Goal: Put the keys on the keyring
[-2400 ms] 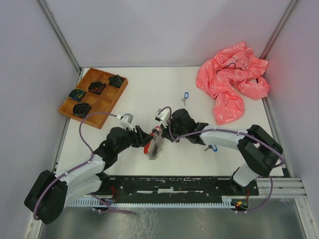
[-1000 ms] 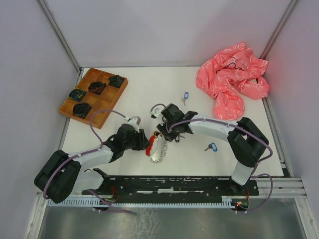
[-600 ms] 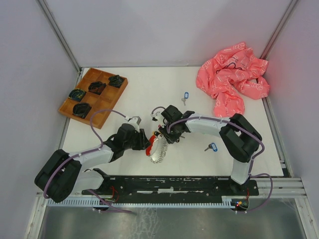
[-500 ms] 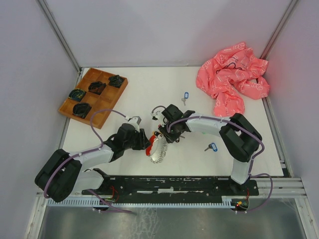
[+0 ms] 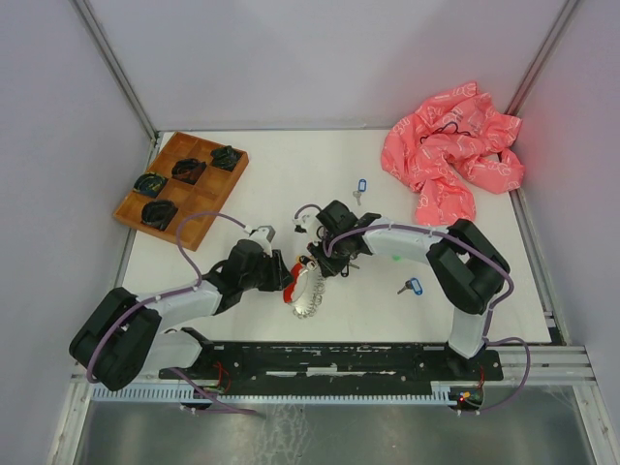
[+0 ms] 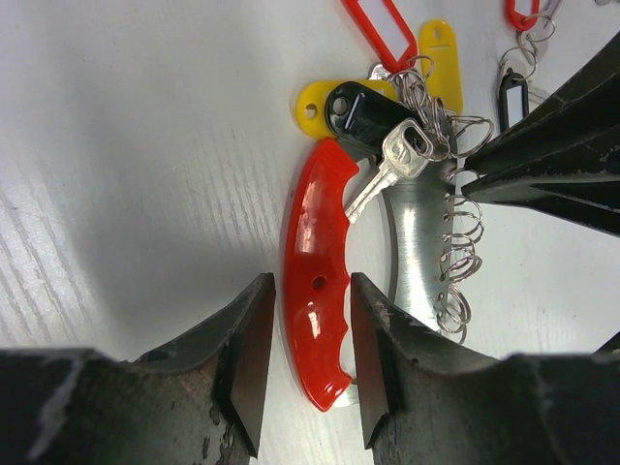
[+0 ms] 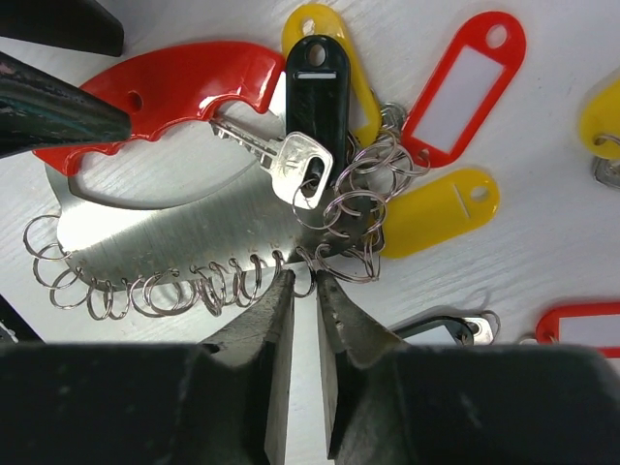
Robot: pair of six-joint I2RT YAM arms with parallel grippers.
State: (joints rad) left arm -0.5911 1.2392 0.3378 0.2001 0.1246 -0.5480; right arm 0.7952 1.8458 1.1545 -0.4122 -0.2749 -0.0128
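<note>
Left end effector (image 6: 312, 286) half-open, astride keyring (image 6: 415, 242)

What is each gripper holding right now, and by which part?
Left gripper isn't holding the keyring yet, closing on its red handle; right gripper brackets one wire ring on its edge, grip uncertain.

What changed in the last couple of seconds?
Right arm folded its elbow inward, fully uncovering a blue-tagged key; the right pincer narrowed over the small rings of the keyring. Left arm refolded toward its base, and the keyring shifted slightly right; the left pincer is closing on its red handle. The wooden tray, pink cloth and the far blue-tagged key stayed put.
</note>
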